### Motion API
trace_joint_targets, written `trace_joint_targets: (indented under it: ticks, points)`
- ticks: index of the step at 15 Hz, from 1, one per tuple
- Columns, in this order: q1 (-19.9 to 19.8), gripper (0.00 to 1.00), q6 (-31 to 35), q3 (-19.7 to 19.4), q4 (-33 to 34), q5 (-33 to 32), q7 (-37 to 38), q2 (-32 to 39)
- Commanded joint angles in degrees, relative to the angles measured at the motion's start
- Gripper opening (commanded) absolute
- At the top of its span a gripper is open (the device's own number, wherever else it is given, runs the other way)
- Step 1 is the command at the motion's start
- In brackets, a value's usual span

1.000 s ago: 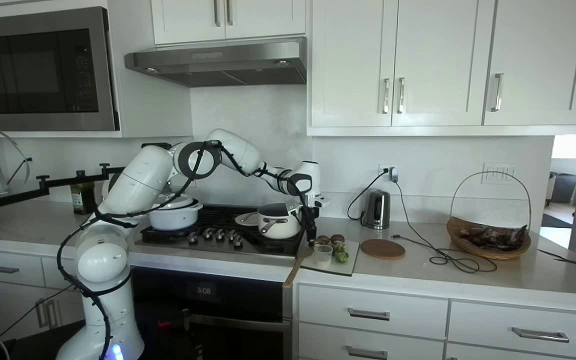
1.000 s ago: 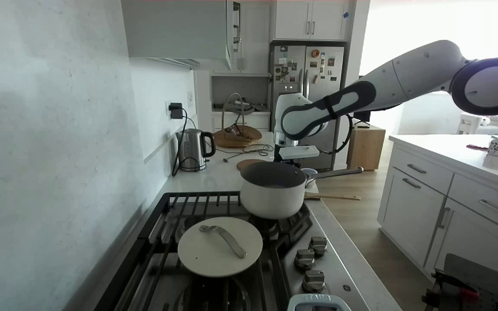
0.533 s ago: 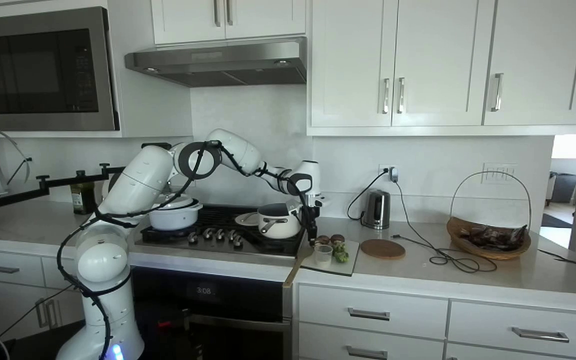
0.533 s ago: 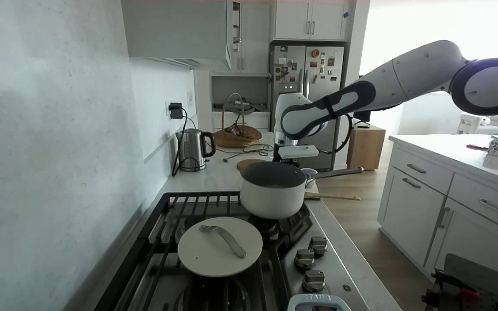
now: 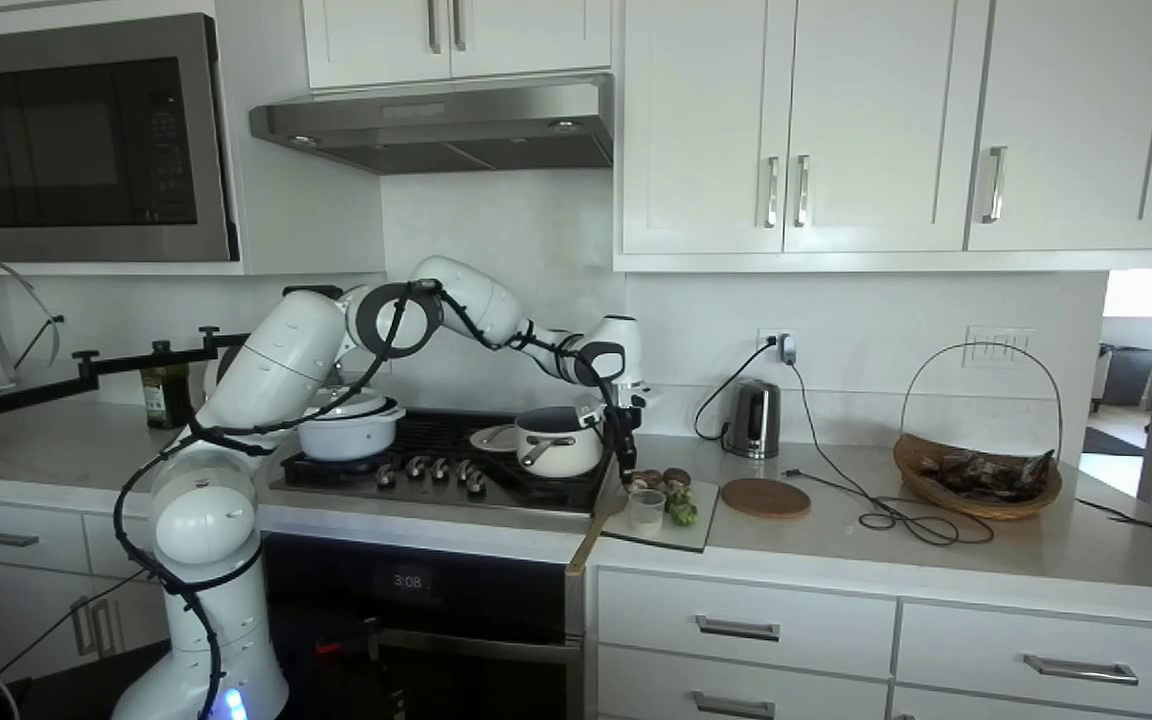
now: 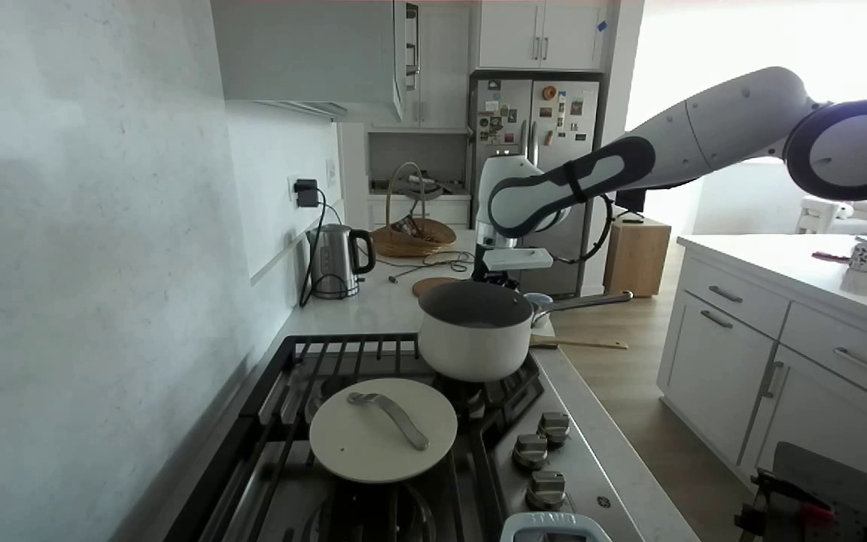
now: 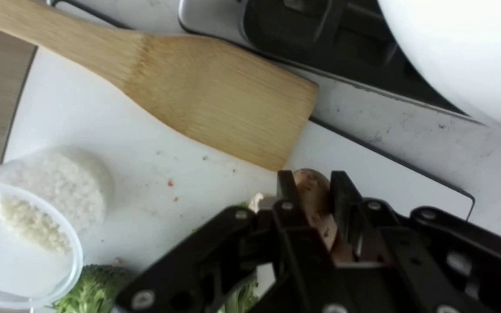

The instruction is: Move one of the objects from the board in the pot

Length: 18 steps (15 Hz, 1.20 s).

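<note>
My gripper [image 7: 312, 176] is closed around a brown mushroom [image 7: 311, 191], with a finger against each side of it. In an exterior view the gripper [image 5: 627, 470] is low over the back left of the white board [image 5: 628, 530]. Brown mushrooms [image 5: 676, 476] and broccoli [image 5: 681, 508] lie on the board beside it. The white pot [image 6: 475, 350] stands uncovered on the stove, left of the board in an exterior view [image 5: 566, 458]. Its side fills the upper right of the wrist view [image 7: 472, 48]. The visible inside of the pot is dark; its bottom is hidden.
A wooden spatula [image 7: 215, 91] lies across the board's edge. A clear cup of rice [image 7: 76, 248] stands at the board's front. The pot's handle [image 6: 591, 301] sticks out toward the room. A lid [image 6: 373, 440] lies on the stove. A kettle [image 5: 756, 420] and round brown mat [image 5: 764, 498] are beyond.
My gripper and wrist have risen slightly in the last half second, after holding still before that. The pot, board and cup have not moved.
</note>
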Motion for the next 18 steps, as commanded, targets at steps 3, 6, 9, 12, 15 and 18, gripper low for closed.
trace_joint_targets:
  ticks: [3, 6, 9, 12, 15, 18]
  points:
    - [0.26, 0.02, 0.11, -0.03, 0.53, 0.39, -0.87, -0.87]
    - [0.28, 0.01, 0.07, -0.02, 0.75, 0.39, -0.89, -0.87]
    - [0.33, 0.3, -0.09, -0.01, 0.81, 0.41, -0.79, -0.9]
    - [0.32, 0.44, -0.45, -0.03, 1.03, 0.41, -0.76, -0.81]
    - [0.27, 0.66, -0.66, -0.04, 1.25, 0.45, -0.73, -0.67]
    - [0.15, 0.9, -0.68, -0.06, 1.36, 0.44, -0.92, -0.35]
